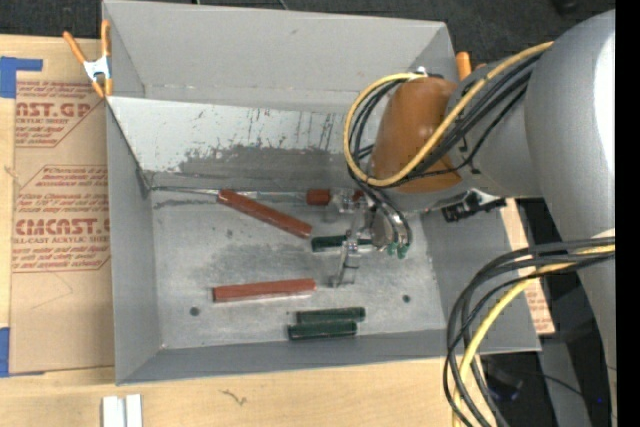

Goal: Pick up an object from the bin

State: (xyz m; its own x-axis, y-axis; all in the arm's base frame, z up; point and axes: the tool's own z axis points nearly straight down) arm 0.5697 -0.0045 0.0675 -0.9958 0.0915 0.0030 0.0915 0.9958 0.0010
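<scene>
Just left of my hand [348, 257]: short dark-green bar [327, 242] | step: grasping, probably | hand spread or pinching, I cannot tell | next: secure, lift straight

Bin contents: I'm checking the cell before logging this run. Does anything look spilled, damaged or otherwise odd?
Nothing serious. The bin's back wall is scuffed and scratched, which looks like wear. The upper red-brown stick, the lower red-brown stick and the dark green stick lie on its floor, apart, none visibly broken.
</scene>
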